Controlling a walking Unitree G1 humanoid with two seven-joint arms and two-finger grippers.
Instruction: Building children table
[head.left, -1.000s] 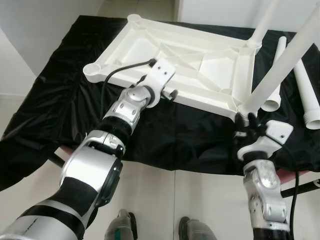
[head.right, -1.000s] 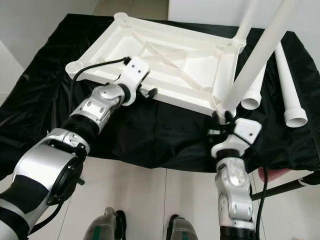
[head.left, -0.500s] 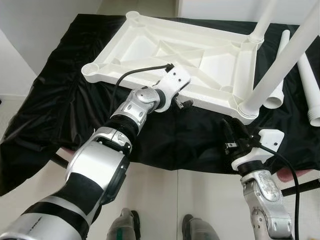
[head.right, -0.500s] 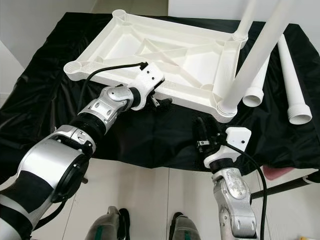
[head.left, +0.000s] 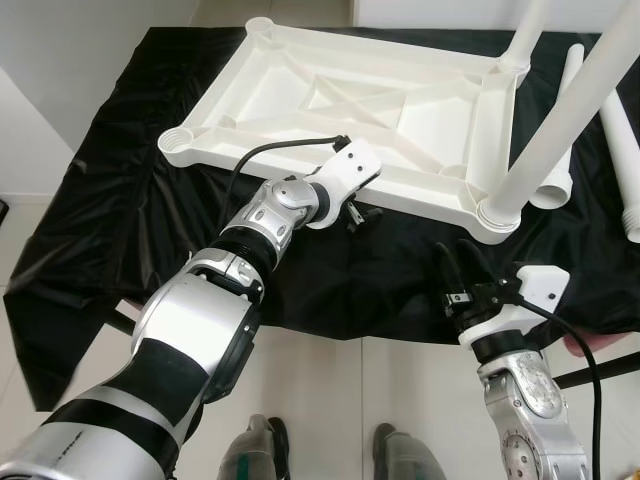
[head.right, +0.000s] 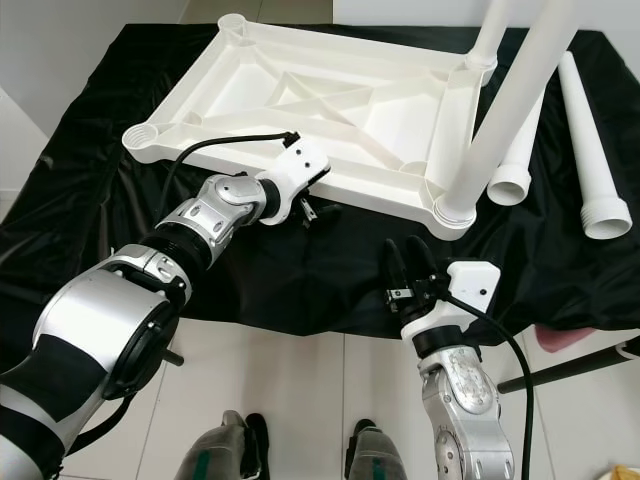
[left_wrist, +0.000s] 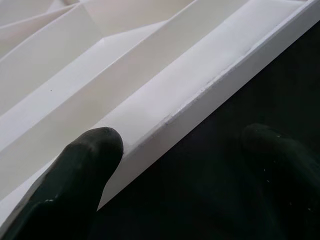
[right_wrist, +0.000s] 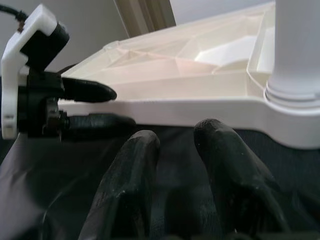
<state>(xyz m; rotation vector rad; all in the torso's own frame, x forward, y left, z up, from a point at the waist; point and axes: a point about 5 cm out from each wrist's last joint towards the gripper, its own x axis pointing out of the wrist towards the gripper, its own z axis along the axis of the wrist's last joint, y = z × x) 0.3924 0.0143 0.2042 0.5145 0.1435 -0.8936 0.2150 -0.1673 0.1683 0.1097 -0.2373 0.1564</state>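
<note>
The upturned tabletop (head.left: 380, 110) was straddled at its near rim by the left gripper (head.left: 358, 214), jaws apart — unclamped; the right gripper (head.right: 408, 268) hung free, jaws apart — a loose leg (head.right: 595, 160) likely needed fetching next.

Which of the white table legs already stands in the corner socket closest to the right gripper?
The thick, near leg, rising from the tabletop's front right corner beside the right gripper. Another stands in the far corner; two lie loose on the black cloth.

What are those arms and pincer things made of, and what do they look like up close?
Both arms are jointed silver metal with black bands. Each wrist carries a white plastic block and a black cable. The left gripper and right gripper each end in two long, rounded black fingers with a matte, slightly textured surface.
</note>
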